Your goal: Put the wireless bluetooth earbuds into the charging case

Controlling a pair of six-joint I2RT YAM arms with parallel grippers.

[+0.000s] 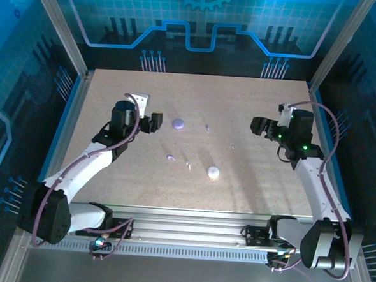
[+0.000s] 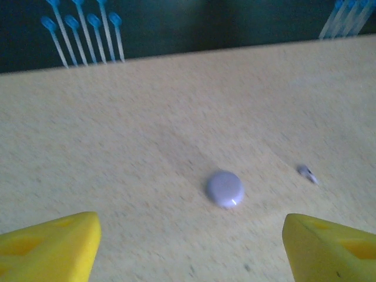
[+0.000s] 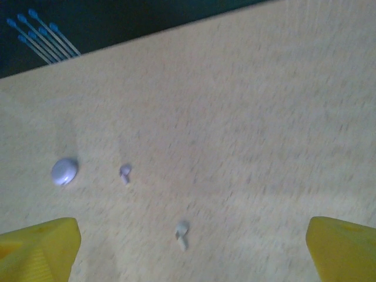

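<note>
The charging case (image 1: 178,122) is a small round lavender pebble lying closed on the tan table. In the left wrist view the case (image 2: 225,188) lies just ahead of my left gripper (image 2: 191,252), whose yellow fingertips (image 2: 53,244) stand wide apart and hold nothing. One tiny lavender earbud (image 2: 306,172) lies right of the case, and from above that earbud (image 1: 207,127) is small. My right gripper (image 3: 194,252) is open and holds nothing. Ahead of it lie the case (image 3: 64,171), the lavender earbud (image 3: 125,171) and a paler earbud (image 3: 182,230). From above, my left gripper (image 1: 154,122) is left of the case and my right gripper (image 1: 260,126) is far right.
A white round case-like thing (image 1: 213,173) sits nearer the front, with a small lavender piece (image 1: 170,157) and a speck (image 1: 188,164) to its left. Another pale speck (image 1: 232,145) lies mid-table. Metal frame rails (image 1: 75,102) border the table on both sides.
</note>
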